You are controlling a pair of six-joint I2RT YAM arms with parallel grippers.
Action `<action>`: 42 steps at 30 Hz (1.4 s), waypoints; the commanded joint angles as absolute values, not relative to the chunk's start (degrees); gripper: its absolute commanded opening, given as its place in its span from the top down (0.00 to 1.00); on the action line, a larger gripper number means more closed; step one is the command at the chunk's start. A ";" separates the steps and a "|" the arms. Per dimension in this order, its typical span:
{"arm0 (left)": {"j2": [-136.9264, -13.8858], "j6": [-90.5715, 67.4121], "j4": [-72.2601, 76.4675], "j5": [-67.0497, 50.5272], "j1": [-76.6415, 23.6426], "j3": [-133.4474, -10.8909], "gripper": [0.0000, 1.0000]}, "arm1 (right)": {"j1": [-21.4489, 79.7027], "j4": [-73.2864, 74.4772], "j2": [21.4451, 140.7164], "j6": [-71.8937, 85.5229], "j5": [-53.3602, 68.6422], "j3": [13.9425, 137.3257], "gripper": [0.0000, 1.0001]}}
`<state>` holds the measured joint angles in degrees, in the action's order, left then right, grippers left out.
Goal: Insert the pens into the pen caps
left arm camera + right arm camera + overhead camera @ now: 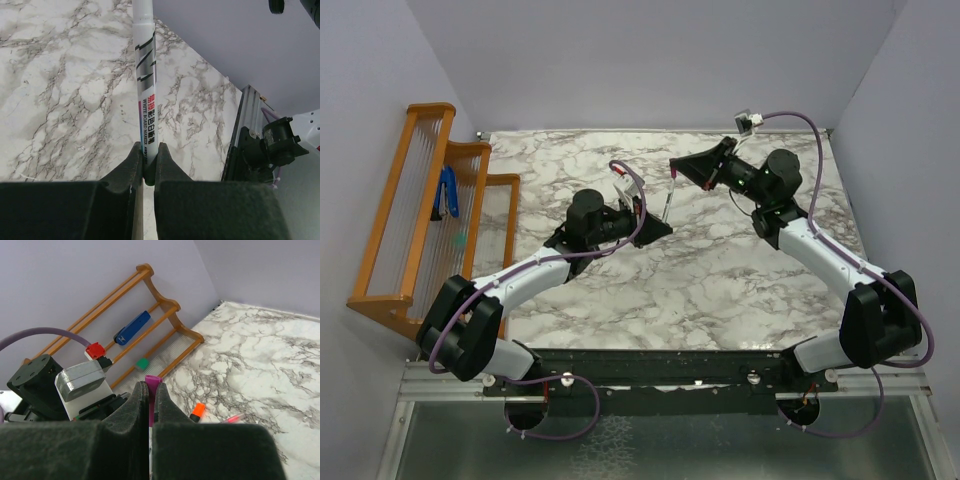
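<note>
From above, the left end effector (660,228) is clamped on a thin white plastic pen (667,203). The pen's long axis runs away from the arm bases towards the right end effector (682,168). That one comes in from the far right, near the pen's free end, so the two must line up along this axis. We cannot tell here whether they touch. A slatted wooden rack (405,215) stands at the left edge of the marble worktop (750,280), well clear.

In the left wrist view, the fingers (134,162) pinch the pen (146,75) near its rear end. It points out over the worktop (65,100).

In the right wrist view, the fingers (136,400) are shut on a stubby magenta-purple plastic cap (151,381). Below lie a bright orange stub (198,410) and a pale pink piece (232,418), both on the worktop (260,355), neither in the way. A blue-handled tool (131,327) sits in the rack (150,282).
</note>
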<state>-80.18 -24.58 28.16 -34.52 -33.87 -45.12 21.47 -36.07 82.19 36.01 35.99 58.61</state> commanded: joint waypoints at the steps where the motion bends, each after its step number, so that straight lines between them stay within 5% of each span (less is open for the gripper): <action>1: -80.42 -23.92 29.53 -34.37 -33.99 -47.10 1.00 | 22.18 -35.54 82.82 36.12 37.34 59.51 1.00; 42: -79.72 -23.03 29.53 -34.34 -33.03 -46.45 1.00 | 22.59 -39.60 82.95 35.08 31.61 56.44 0.99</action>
<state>-80.31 -24.12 28.18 -34.48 -33.69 -45.54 22.20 -38.24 82.41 35.53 31.59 57.60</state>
